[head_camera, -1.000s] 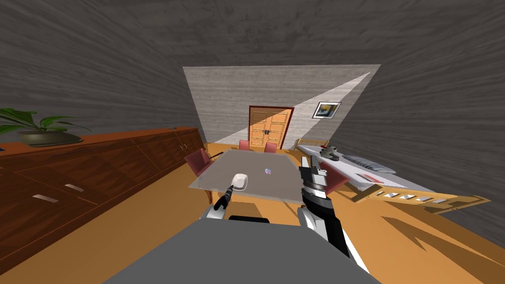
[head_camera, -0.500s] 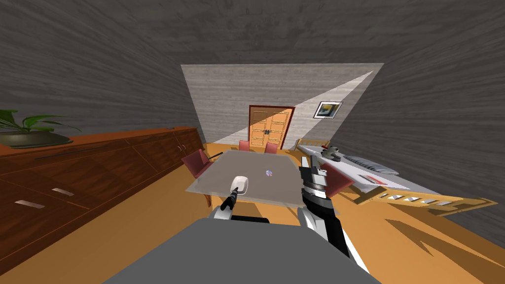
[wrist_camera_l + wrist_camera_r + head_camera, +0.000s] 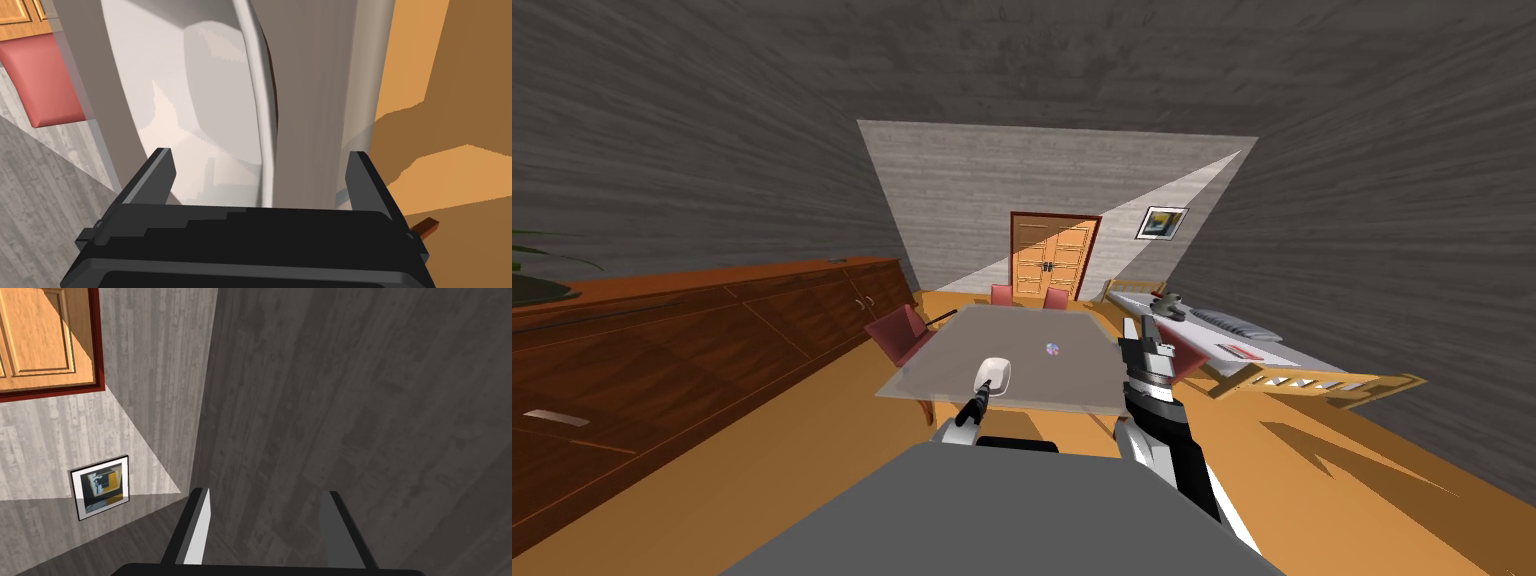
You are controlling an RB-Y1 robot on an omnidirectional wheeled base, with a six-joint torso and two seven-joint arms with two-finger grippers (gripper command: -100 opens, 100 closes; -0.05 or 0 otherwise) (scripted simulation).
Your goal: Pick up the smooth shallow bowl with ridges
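Straddles the rim of the white bowl (image 3: 995, 372) with the left gripper (image 3: 262, 156), fingers wide and unpinched, at the near edge of the table (image 3: 1012, 335). Holds the right gripper (image 3: 265, 495) spread wide too, raised beside the table's right edge.

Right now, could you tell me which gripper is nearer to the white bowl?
Left. The left gripper is open around the rim of the bowl; the right gripper hangs raised well off to its right, apart from it.
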